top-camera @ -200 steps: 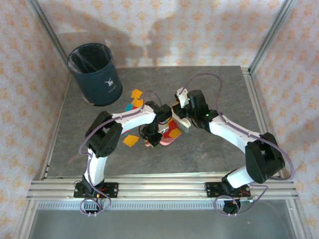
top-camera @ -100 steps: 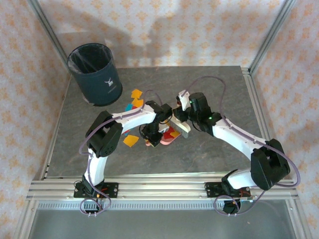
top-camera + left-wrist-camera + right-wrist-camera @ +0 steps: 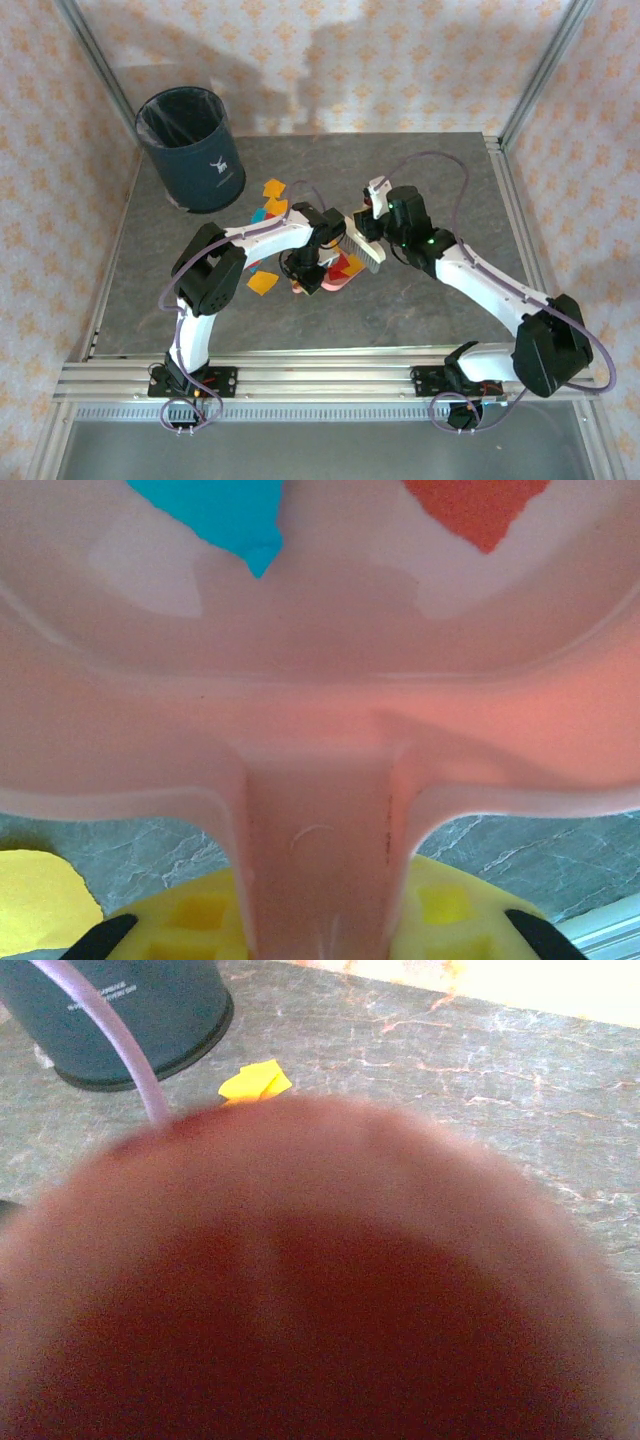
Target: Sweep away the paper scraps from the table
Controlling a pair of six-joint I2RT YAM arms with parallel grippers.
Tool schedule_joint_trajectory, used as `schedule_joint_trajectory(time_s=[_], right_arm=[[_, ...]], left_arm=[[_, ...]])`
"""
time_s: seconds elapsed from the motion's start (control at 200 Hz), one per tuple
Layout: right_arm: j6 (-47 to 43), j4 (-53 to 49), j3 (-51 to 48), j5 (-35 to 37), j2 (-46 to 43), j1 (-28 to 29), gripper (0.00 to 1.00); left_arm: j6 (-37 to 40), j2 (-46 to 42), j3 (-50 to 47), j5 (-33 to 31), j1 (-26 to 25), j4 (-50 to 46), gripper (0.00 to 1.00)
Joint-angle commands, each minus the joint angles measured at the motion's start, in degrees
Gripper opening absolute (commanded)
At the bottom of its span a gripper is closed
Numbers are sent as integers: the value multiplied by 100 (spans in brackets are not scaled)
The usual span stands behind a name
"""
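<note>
**Mid-sweep: pan down, brush at its mouth**

The dark grey stone-patterned table (image 3: 440, 180) has plenty of bare room on its right half and near side. The dark blue round bin (image 3: 190, 150) stands at the far left corner, close to the silver rails (image 3: 110, 250).

At the centre, my left gripper (image 3: 320, 930) is clamped on the handle of the pink plastic dustpan (image 3: 320, 700). My right gripper (image 3: 372, 232) grips a cream-bristled brush (image 3: 366, 252) just right of the pan's mouth (my right wrist view is a reddish blur).

Some paper scraps (image 3: 263, 282) already lie in the pan, teal, red and orange ones. Several orange ones and a teal one lie on the table to the pan's left, toward the bin.

I judge the sweeping about half done. Next the brush must reach past the pan to those left-hand scraps, minding my crossed left arm and the bin.
</note>
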Motion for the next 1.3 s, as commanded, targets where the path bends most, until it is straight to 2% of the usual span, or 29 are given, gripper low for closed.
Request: schedule_joint_trajectory(time_s=[0.0,0.23,0.39,0.651,0.876,1.296], right_arm=[[249,181,-98,441,-269,34,0],[283,92,-171,1543,-178,31,0],[332,263,-291,1709,-21,32,0],[493,557,-399,1131,399,31,0],[529,623,-426,265,532,31,0],[389,427,-470,-512,191,33,0]], left_arm=[[138,-166,-47,8,34,-131,0],[179,-133,-77,94,39,-161,0],[225,-133,-70,184,39,-166,0],[311,-71,-9,366,-90,-170,0],[308,32,66,362,-170,-182,0],[277,65,49,241,-168,-170,0]])
